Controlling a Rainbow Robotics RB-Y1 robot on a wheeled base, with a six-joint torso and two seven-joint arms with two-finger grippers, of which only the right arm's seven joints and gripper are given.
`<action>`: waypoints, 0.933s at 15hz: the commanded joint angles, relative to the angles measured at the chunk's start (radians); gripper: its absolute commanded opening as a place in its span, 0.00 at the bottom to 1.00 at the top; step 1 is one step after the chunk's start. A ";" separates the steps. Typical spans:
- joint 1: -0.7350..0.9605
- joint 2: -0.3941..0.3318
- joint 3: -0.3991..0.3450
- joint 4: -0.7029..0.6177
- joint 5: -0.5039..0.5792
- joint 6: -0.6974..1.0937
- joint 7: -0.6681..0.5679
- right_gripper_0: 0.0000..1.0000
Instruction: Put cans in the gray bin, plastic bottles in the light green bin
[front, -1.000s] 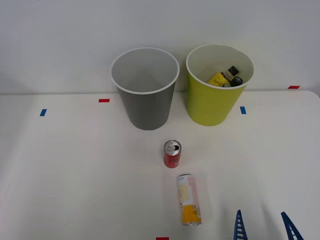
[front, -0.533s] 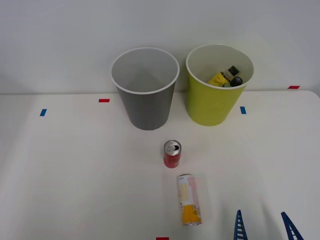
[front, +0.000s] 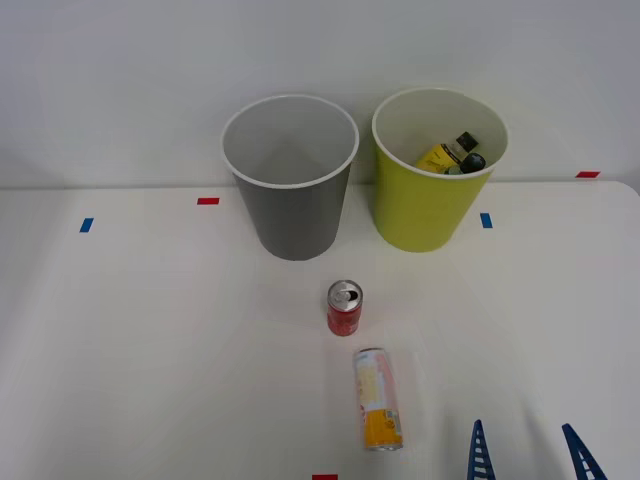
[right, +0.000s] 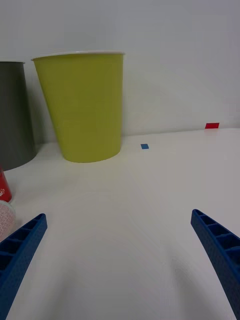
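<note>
Lying on its side on the white desk, the slim pink-white can is seen just left of the right claw, long axis running toward the bins. The claw's blue fingers are spread apart, empty. The short red can stands upright beyond it. Two plastic bottles are seen inside the light green bin; the gray bin stands beside it, against a plain pale wall.

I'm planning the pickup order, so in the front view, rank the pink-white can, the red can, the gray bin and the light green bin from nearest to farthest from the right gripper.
From the right gripper, open at the table's near right:
1. The pink-white can, lying on its side, to the gripper's left.
2. The red can, upright, just beyond it.
3. The light green bin, at the back.
4. The gray bin, to its left.
</note>
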 joint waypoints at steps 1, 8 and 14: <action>0.000 0.000 0.000 0.000 0.000 0.000 0.000 1.00; 0.000 0.000 0.000 0.000 0.000 0.000 0.000 1.00; 0.000 0.000 0.000 0.000 0.000 0.000 0.000 1.00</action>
